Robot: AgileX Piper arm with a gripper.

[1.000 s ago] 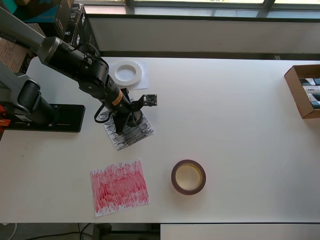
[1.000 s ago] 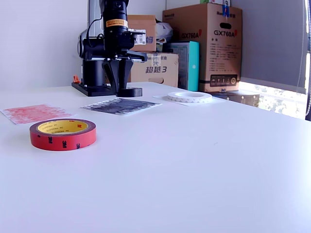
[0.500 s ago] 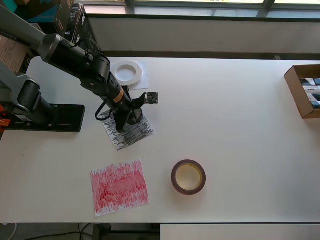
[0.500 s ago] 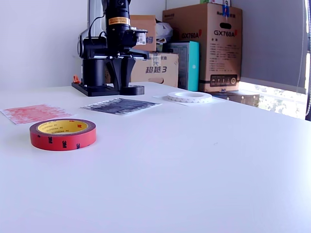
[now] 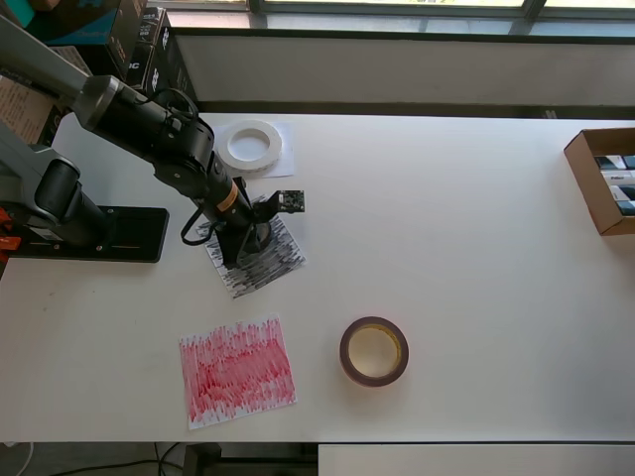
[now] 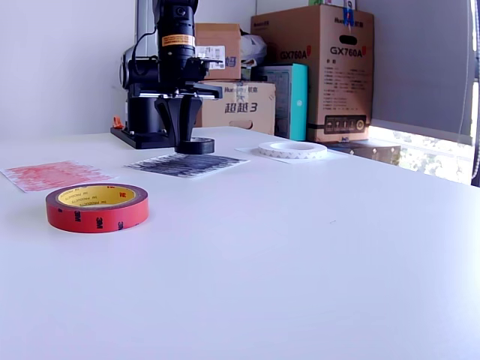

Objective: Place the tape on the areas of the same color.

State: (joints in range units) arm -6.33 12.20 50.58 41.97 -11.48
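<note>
Two fingers [image 6: 182,124] pinch the small black roll [image 6: 194,145], low over the black sheet's [image 5: 260,258] far edge. White ring [image 5: 249,145] lies on the white sheet [image 5: 283,159]; red roll [image 5: 374,351] sits right of the red sheet [image 5: 236,371] in the overhead view.

You're looking at an office or lab storeroom corner w/ a robot test bench. White table [image 5: 476,258] sits under a window sill, daylight coming in at the exterior view's right. Stacked cardboard cartons [image 6: 313,71] behind it, one marked GX760A, plus a teal box [image 6: 294,101]. Arm's black base plate [image 5: 94,234] is fixed to the tabletop. Open cardboard box [image 5: 602,178] w/ small packs sits at the overhead view's right edge.
</note>
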